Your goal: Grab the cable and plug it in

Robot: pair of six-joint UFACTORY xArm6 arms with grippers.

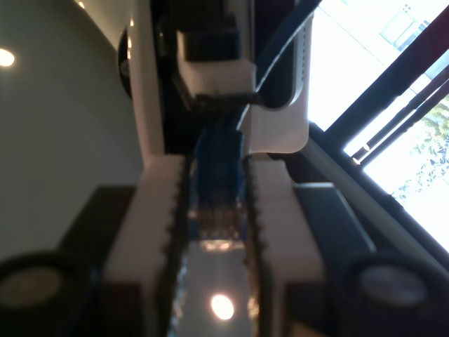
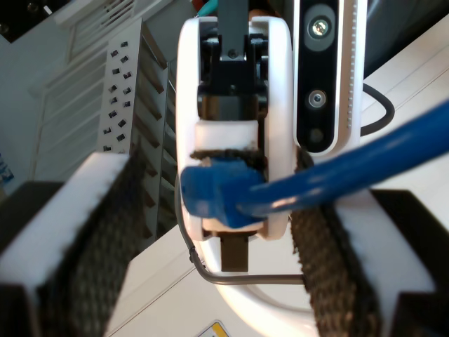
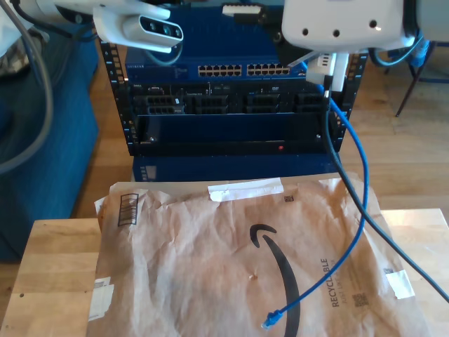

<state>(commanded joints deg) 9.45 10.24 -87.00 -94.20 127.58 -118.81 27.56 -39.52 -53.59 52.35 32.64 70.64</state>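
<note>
Your first wrist view has my first claw (image 1: 216, 232) clamped on one blue plug (image 1: 217, 210) of the cable (image 1: 280, 45). Your second wrist view shows my second claw (image 2: 210, 232) with fingers spread, the cable (image 2: 337, 179) passing between. In the exterior view, one cable (image 3: 354, 203) hangs down before the rack (image 3: 231, 105); its free plug (image 3: 271, 320) lies on brown paper (image 3: 210, 260) covering the counter (image 3: 49, 281), probably loose.

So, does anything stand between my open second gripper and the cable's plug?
Nothing visible does. In the second wrist view the blue plug lies straight ahead, between the pads of my second gripper. But my first gripper is clamped on that plug.
</note>
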